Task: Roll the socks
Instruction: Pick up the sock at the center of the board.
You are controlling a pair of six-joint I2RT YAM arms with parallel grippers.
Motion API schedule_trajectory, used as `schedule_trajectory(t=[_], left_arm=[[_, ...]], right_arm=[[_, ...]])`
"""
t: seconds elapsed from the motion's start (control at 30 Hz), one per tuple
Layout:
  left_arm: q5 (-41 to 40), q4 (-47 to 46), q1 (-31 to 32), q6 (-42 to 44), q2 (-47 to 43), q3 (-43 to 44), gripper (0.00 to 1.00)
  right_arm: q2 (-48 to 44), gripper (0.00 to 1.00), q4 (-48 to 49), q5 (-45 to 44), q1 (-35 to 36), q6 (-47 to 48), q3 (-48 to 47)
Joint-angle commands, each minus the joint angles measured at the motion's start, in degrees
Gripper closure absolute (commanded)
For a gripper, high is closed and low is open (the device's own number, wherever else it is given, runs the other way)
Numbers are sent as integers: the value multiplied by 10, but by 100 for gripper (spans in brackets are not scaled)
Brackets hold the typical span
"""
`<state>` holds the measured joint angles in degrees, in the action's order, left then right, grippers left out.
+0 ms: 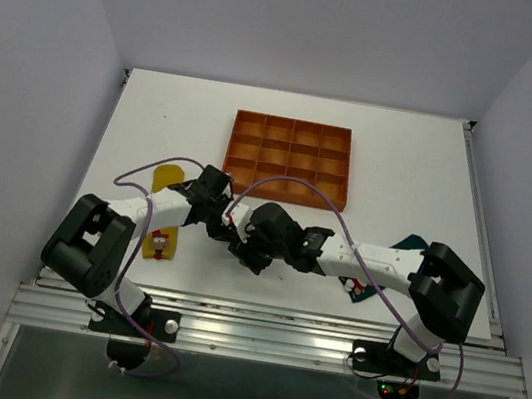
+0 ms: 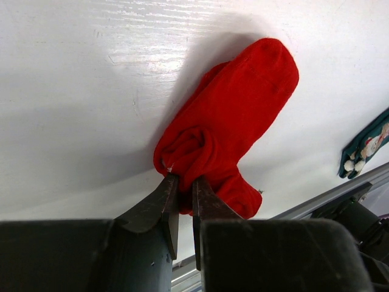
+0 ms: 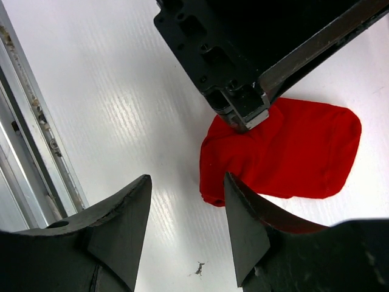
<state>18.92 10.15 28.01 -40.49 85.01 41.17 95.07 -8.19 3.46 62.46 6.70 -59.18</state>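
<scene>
The left gripper [image 2: 184,178] is pinching the bunched end of the red sock [image 2: 237,115], which lies on the white table [image 2: 73,91]. The right gripper [image 3: 187,180] is open just beside it, holding nothing. The yellow sock [image 1: 165,182] lies to the left and the green sock [image 2: 364,146] to the right. The orange tray [image 1: 295,123] of little boxes sits farther back.

A white flat tabletop [image 1: 402,171] bears an orange-brown compartmented tray [image 1: 295,121] at its far side, a yellow patterned sock [image 1: 167,181] left, a red fabric sock [image 2: 234,121] centre, a dark teal-green sock [image 2: 364,149] right
</scene>
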Motion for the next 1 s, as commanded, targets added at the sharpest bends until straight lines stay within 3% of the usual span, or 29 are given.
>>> schedule_trajectory(t=[0.0, 0.6, 0.8, 0.97], left_arm=[[-18, 45, 1, 13, 12, 1, 100], [-2, 43, 2, 16, 14, 5, 100], [12, 41, 1, 14, 11, 5, 100], [15, 46, 2, 10, 0, 8, 98]], right_arm=[[11, 44, 16, -16, 5, 12, -19], [85, 46, -4, -88, 5, 8, -34], [110, 54, -17, -137, 5, -6, -31], [132, 67, -29, -174, 5, -15, -31]])
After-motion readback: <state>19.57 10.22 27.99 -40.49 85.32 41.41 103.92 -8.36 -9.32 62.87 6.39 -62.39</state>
